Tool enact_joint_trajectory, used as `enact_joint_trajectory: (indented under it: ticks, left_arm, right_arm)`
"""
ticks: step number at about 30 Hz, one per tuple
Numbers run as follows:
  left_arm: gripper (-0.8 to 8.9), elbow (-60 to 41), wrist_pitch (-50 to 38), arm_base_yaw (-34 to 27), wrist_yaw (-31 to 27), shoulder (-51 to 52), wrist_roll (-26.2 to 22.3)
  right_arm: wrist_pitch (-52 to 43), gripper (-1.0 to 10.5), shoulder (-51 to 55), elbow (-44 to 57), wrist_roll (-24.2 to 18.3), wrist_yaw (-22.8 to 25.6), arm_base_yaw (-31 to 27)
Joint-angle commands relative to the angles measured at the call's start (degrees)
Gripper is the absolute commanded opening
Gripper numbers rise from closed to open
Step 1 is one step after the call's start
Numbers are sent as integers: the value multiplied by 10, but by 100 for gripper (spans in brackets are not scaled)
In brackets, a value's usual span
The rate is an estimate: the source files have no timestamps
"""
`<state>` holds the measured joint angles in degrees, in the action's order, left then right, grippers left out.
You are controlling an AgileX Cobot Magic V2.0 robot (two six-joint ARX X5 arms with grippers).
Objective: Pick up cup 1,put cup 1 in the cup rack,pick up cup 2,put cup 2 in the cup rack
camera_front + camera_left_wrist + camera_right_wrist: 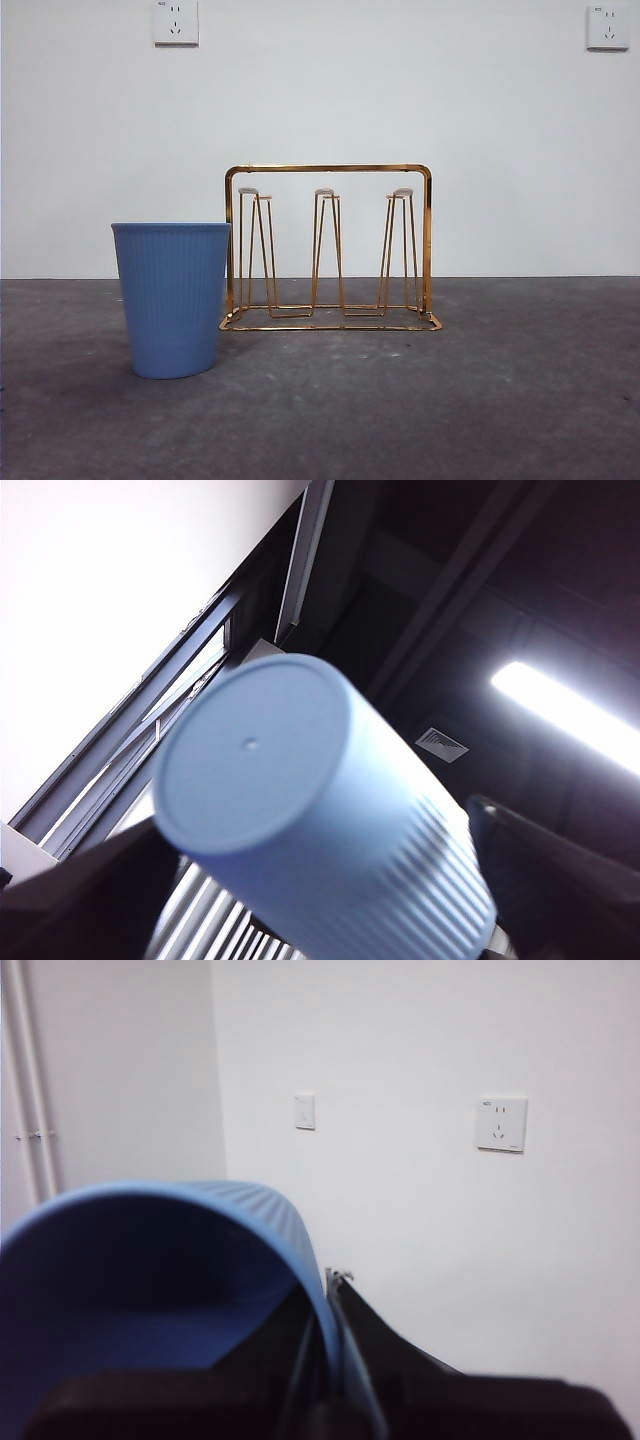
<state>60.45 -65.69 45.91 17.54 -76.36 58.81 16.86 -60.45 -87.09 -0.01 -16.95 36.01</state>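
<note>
No readable text, brand or number is to be found in any view. Small marks are seen at the upper corner of the wall sockets (176,22) in the front view and of the socket (501,1123) in the right wrist view, but they are too small to be read. The blue cups (173,298) carry no print.

in the left wrist view the blue cup (330,820) is cut off at the lower edge; in the right wrist view the same blue cup (150,1290) is blurred, cropped lower left.
</note>
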Motion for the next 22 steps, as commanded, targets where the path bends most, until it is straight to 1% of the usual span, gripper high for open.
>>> enact_joint_trajectory:
  ticks: [1,3,6,11,13,22]
  left_arm:
    - [266,1,-12,2,4,0,0]
    - [149,1,-13,2,4,0,0]
    - [57,1,-13,2,4,0,1]
    - [51,1,-13,2,4,0,1]
    - [-17,1,-12,2,4,0,1]
    - [-8,1,-12,2,4,0,-1]
  right_arm:
    - [-1,-11,-2,2,-2,4,0]
    - [0,-11,-2,2,-2,4,0]
    - [6,-11,-2,2,-2,4,0]
    - [25,-11,-2,2,-2,4,0]
    - [32,-10,-2,2,-2,4,0]
    - [94,1,-2,2,-3,4,0]
